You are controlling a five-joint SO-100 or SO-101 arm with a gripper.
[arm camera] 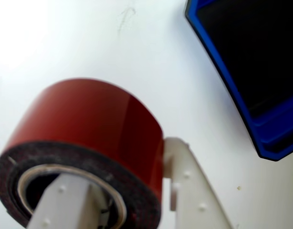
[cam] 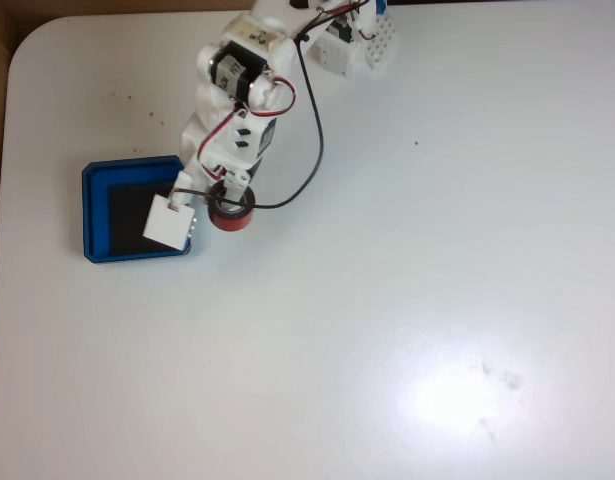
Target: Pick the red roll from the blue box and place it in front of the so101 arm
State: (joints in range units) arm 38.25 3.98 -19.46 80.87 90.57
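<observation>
Gripping the red roll beside the blue box

Hiding much of the grasp in the fixed view, the white arm (cam: 232, 100) and its small camera block cover the right part of the blue box (cam: 97, 205) and the fingers (cam: 230, 192) themselves. In the wrist view the roll's left and lower edges and both finger bases are cut off by the frame, and the box (arm camera: 232, 81) shows just one corner.

The red roll (arm camera: 94, 124) is a ring of tape with a glossy red outer side, a dark grainy face and a pale grey core. From above (cam: 231, 212) it reads as a small red disc with a dark top.

One white finger (arm camera: 65, 205) passes through the hollow core; the other presses the red outer wall from the right, so the fingers are clenched on the roll's wall. The roll is outside the box, just beside its right rim, over the white worktop (cam: 407, 300). Whether it touches the worktop cannot be told.
</observation>
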